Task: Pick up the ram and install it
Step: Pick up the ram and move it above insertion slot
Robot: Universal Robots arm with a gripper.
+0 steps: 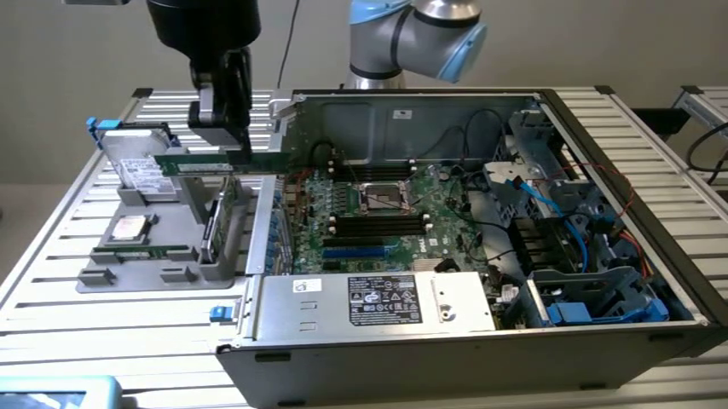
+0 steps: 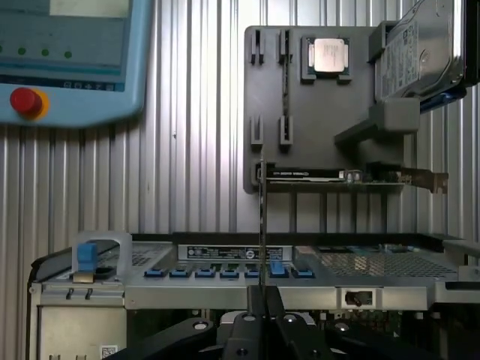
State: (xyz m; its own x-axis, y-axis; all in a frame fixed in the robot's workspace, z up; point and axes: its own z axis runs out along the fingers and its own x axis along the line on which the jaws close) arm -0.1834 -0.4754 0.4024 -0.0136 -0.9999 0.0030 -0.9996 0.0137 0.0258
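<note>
My claw [image 1: 222, 150] is pressed nearly together, pinching the ram [image 1: 187, 164] by its upper long edge, so the thin green stick hangs level under my fingertips. In the exterior view it sits in the air over the grey holder tray [image 1: 159, 274], toward the exterior view's left of the open computer case [image 1: 455, 341], with one end reaching close to the case's side wall. It is not yet over the motherboard [image 1: 387, 204]. Behind it on the tray stands a hard drive [image 1: 136, 170], with a processor chip [image 1: 129, 228] resting nearer the tray's front and an expansion card [image 1: 216, 223] upright near the case. From my wrist view I see the ram [image 2: 262, 225] edge-on as a thin line running straight out from my claw [image 2: 262, 296], my two pads tight on either face. Beyond it lie the tray [image 2: 330, 112], the card [image 2: 315, 174], the chip [image 2: 328, 54], the drive [image 2: 416, 49], and a blue pendant [image 2: 71, 52] on the slatted counter [image 2: 195, 150].
</note>
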